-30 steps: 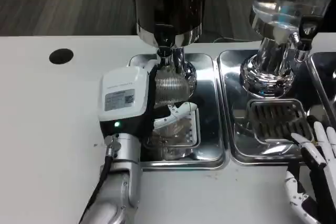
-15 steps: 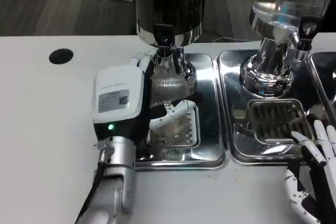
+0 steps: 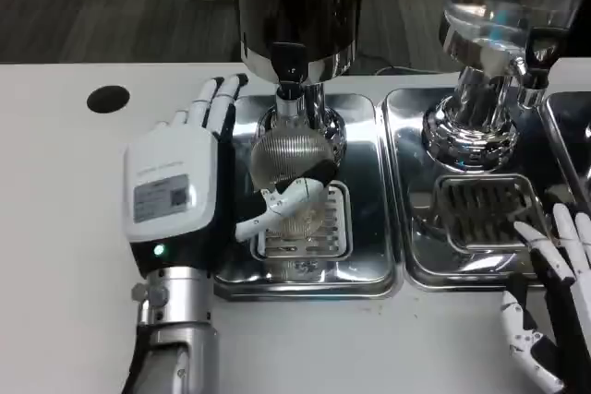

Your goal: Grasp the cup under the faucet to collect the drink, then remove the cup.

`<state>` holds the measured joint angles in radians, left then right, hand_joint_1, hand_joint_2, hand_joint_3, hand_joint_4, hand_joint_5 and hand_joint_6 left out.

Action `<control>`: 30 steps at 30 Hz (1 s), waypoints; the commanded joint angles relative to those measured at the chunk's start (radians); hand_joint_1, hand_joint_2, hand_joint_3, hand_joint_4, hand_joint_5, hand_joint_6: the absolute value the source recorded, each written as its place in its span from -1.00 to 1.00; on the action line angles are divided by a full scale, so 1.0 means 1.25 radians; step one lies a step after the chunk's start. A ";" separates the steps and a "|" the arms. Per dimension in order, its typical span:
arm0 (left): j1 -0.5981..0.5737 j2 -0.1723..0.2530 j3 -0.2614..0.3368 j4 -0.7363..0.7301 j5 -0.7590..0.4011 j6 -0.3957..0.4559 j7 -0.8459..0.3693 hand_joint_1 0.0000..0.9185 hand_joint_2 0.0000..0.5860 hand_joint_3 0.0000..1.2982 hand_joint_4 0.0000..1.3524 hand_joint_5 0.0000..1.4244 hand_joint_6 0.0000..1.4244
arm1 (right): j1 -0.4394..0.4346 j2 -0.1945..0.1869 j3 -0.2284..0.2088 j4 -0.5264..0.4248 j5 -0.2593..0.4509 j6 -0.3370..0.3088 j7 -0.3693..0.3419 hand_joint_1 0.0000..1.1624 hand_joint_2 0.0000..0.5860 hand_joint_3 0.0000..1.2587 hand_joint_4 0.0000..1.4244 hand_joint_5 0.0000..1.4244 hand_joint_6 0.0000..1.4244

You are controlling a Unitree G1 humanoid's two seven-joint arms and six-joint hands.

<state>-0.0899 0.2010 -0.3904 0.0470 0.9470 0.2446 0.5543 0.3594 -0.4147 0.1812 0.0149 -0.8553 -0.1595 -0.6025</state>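
Both robot hands (image 3: 175,182) (image 3: 554,311) open-fingered

Tight room at the faucet, open table to the left

The cup (image 3: 288,156) stands on the drip grate (image 3: 305,228) directly under the faucet (image 3: 289,80), with the dark dispenser body (image 3: 295,2) overhanging it from above. The left hand (image 3: 185,173) takes up the space just left of the cup, its thumb across the cup's front. The tray rim (image 3: 305,288) borders the near side. The white table (image 3: 65,228) to the left lies open.

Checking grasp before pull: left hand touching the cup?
Not touching. Head view: the left hand has its thumb held open in front of the cup under the faucet.
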 commanded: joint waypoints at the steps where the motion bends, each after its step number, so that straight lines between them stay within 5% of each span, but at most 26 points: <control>1: 0.028 0.020 0.025 -0.062 -0.008 -0.031 -0.003 -1.00 -0.93 -0.78 -1.00 -0.79 -0.77 | 0.005 -0.011 -0.003 -0.026 -0.019 0.003 0.006 -0.66 0.96 -0.73 -1.00 -1.00 -1.00; 13: 0.021 0.065 0.060 -0.225 0.029 -0.068 -0.114 -1.00 -0.89 -0.86 -1.00 -0.85 -0.86 | 0.008 -0.015 0.020 -0.039 -0.079 0.015 0.015 -0.66 0.98 -0.80 -1.00 -1.00 -1.00; 21: -0.045 0.040 0.035 -0.221 0.097 -0.019 -0.237 -1.00 -0.88 -0.83 -1.00 -0.80 -0.81 | 0.024 -0.008 0.022 -0.045 -0.077 0.016 0.009 -0.66 0.98 -0.80 -1.00 -1.00 -1.00; 30: 0.000 0.011 0.003 -0.191 0.116 -0.017 -0.218 -1.00 -0.87 -0.62 -0.85 -0.66 -0.68 | 0.032 -0.007 0.014 -0.041 -0.057 0.010 0.003 -0.66 0.98 -0.80 -1.00 -1.00 -1.00</control>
<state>-0.1161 0.2161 -0.3778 -0.2064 1.0753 0.2266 0.2629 0.3956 -0.4246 0.2066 -0.0317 -0.9357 -0.1433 -0.5896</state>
